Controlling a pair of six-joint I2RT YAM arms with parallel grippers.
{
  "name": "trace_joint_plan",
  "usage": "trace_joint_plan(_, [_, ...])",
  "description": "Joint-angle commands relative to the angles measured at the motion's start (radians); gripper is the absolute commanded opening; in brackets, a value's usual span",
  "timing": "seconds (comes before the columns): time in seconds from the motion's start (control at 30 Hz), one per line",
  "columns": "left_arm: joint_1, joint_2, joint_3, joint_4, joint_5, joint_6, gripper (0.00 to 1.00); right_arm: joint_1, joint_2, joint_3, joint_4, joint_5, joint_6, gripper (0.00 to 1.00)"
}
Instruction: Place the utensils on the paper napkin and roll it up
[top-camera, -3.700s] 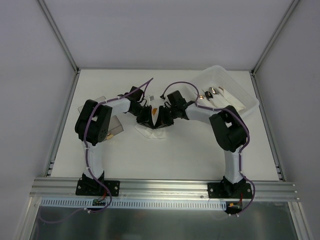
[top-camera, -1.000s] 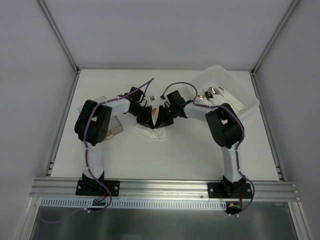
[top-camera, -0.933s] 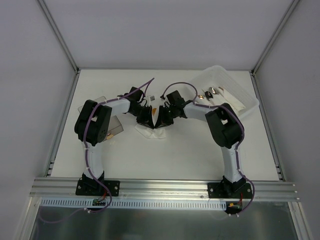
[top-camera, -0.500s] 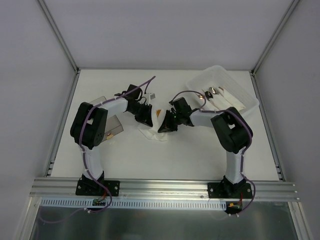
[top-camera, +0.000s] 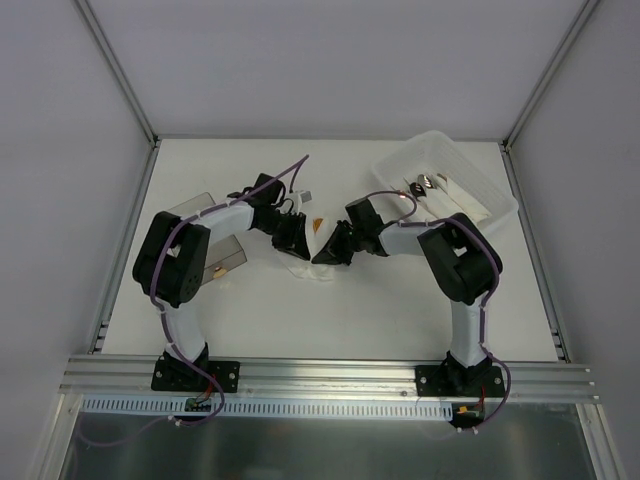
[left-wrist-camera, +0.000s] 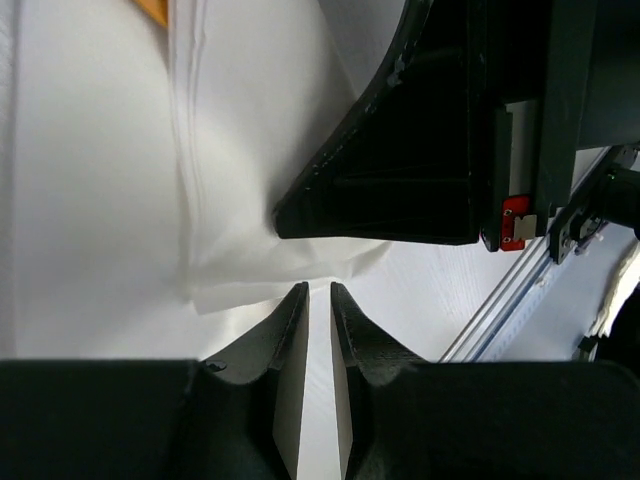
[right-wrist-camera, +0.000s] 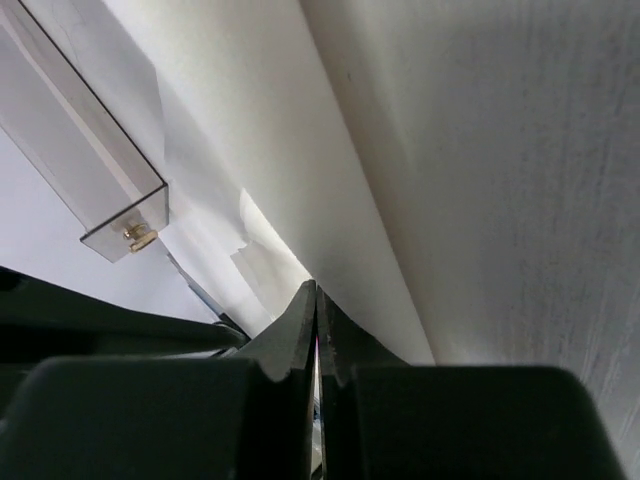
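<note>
The paper napkin (top-camera: 312, 268) lies crumpled on the table between my two grippers. An orange utensil tip (top-camera: 318, 224) sticks out of it at the far side; it also shows in the left wrist view (left-wrist-camera: 153, 10). My left gripper (top-camera: 293, 242) rests at the napkin's left edge (left-wrist-camera: 250, 285), its jaws a narrow gap apart with nothing between them (left-wrist-camera: 318, 288). My right gripper (top-camera: 330, 252) is shut, its tips (right-wrist-camera: 316, 288) pinching a raised fold of the napkin (right-wrist-camera: 330, 190). The rest of the utensils are hidden inside the napkin.
A translucent white tray (top-camera: 487, 187) with small dark-and-metal bits (top-camera: 420, 185) stands at the back right. A smoky clear box (top-camera: 228, 255) sits left of the napkin by the left arm; it also shows in the right wrist view (right-wrist-camera: 105, 185).
My right gripper has moved down a little with the napkin fold. The left gripper has risen a little and its elbow swung left. The napkin has crept toward the near side.
</note>
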Motion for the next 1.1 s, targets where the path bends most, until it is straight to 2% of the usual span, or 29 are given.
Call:
trace_joint_plan(0.0, [-0.022,0.014,-0.015,0.004,-0.003,-0.048,0.15,0.0,0.061,-0.009,-0.06,0.126,0.065,0.0])
trace_joint_plan(0.27, [-0.013,0.161,0.066,-0.046,-0.115,-0.054,0.14,-0.007,-0.014,-0.018,-0.069,0.129,0.027,0.0])
trace_joint_plan(0.47, [0.015,0.232,0.134,-0.157,-0.187,0.01,0.08,-0.053,-0.079,0.092,-0.123,0.05,-0.172,0.08])
trace_joint_plan(0.53, [0.013,0.238,0.141,-0.171,-0.204,0.02,0.07,-0.068,-0.065,0.158,-0.173,0.001,-0.304,0.11])
trace_joint_plan(0.77, [0.01,0.246,0.177,-0.24,-0.228,0.118,0.06,-0.082,0.007,0.367,-0.244,-0.115,-0.55,0.14])
trace_joint_plan(0.93, [0.016,0.246,0.194,-0.28,-0.232,0.141,0.06,-0.076,0.099,0.45,-0.258,-0.161,-0.576,0.13])
trace_joint_plan(1.07, [0.016,0.246,0.206,-0.286,-0.235,0.182,0.06,-0.056,0.136,0.416,-0.25,-0.175,-0.573,0.11])
